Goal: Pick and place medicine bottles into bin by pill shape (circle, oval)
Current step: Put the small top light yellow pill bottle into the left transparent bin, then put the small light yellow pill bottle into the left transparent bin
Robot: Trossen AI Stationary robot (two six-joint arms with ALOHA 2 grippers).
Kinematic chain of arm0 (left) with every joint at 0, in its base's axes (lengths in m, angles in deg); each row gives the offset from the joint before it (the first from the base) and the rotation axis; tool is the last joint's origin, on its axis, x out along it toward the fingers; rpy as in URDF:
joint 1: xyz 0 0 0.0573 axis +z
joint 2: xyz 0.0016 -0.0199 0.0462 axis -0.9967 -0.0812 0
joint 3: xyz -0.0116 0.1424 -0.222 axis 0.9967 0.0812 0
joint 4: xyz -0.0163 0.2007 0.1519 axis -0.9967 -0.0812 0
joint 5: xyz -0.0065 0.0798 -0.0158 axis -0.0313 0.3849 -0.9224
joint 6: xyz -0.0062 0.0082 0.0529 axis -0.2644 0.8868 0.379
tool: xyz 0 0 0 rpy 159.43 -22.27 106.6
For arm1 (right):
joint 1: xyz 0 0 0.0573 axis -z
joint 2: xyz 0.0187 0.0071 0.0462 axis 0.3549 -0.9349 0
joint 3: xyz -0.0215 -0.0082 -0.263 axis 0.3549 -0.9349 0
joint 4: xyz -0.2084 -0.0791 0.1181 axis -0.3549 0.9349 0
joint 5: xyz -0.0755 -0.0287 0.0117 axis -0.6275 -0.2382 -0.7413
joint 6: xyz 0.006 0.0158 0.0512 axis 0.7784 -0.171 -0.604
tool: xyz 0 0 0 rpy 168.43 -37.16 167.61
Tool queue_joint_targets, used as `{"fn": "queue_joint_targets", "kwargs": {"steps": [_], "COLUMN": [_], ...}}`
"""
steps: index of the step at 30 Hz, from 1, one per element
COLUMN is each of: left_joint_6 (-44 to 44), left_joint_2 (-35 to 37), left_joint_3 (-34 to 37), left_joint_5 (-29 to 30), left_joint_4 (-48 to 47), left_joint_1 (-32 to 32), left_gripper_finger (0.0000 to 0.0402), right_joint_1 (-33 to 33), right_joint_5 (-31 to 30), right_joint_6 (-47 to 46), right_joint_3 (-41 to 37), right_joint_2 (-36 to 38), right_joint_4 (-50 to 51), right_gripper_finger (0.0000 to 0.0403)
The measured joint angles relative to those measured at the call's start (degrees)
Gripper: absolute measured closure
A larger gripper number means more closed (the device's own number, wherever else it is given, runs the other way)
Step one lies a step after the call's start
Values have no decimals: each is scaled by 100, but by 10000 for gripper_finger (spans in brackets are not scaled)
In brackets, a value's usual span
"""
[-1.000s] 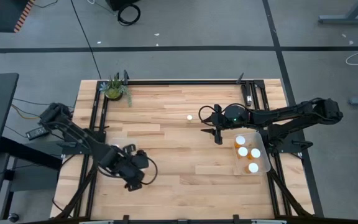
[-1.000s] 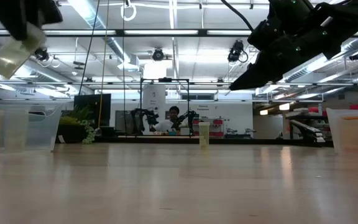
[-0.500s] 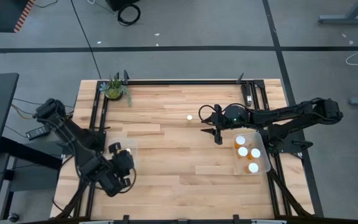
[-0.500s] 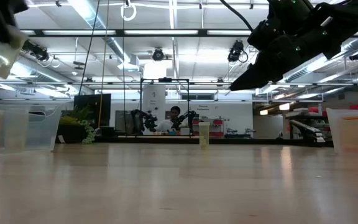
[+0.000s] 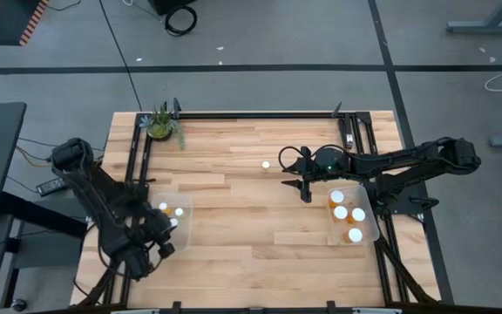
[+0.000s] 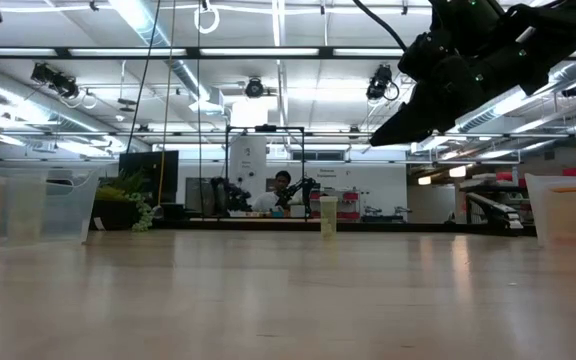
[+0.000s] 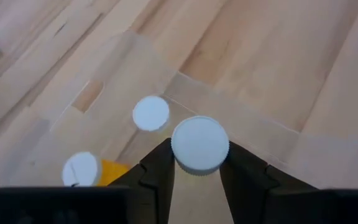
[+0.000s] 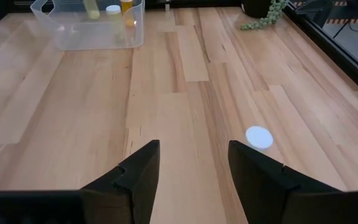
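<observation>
Left gripper (image 7: 194, 180) is clamping a bottle (image 7: 199, 144) by the body just below its white cap, fingers closed against both sides, and it's hanging right over the left bin (image 5: 179, 228) at the table's left edge. Looks like it's holding it upright so the bottle drops in standing, w/ the others. Two bottles are already sitting in that bin: a white-capped one (image 7: 150, 113) and one w/ an orange body (image 7: 86, 169), both just beside the held one in the wrist view. Release seems to be the step coming, though I can't tell how high above the bin floor it is.

Right gripper (image 8: 193, 163) is hovering over mid-table, near the right bin (image 5: 369, 228), fingers apart, holding nothing. It's pointing toward the last loose bottle (image 5: 266, 164), standing alone on the wood (image 5: 234, 253), well apart from both bins. Prob. waiting for its turn at that one.

Right bin is holding four bottles (image 5: 347, 219). A potted plant (image 5: 160, 124) is sitting at the far left corner, out of the way. Nothing is blocking either arm; the only crowding is inside the left bin, where the held bottle is coming down close to the white-capped one.
</observation>
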Motion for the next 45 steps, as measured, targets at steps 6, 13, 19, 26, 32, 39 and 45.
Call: {"fn": "queue_joint_targets", "kwargs": {"steps": [6, 13, 19, 26, 32, 39, 45], "left_joint_6": [-1243, -1640, -1609, -1455, -1427, -1199, -1045], "left_joint_2": [0, 0, 0, 0, 0, 0, 0], "left_joint_3": [591, 1134, 1229, 1229, 1229, 1228, 1229], "left_joint_5": [416, 477, 504, 502, 502, 502, 502], "left_joint_4": [294, 1208, 1386, 1439, 1383, 1387, 1389], "left_joint_1": [-359, -392, -392, -390, -384, -384, -366], "left_gripper_finger": [275, 277, 274, 272, 233, 185, 169], "right_joint_1": [0, 0, 0, 0, 0, 0, 0], "right_joint_5": [0, 0, 1, 2, 0, 1, 2], "right_joint_6": [-1, -43, -40, -42, -40, -40, -5], "right_joint_3": [0, 0, 0, 0, 0, 0, 0], "right_joint_2": [0, 0, 0, 0, 0, 0, 0], "right_joint_4": [-17, -15, -15, -15, -15, -15, -15], "right_gripper_finger": [205, 205, 205, 205, 205, 205, 205]}}
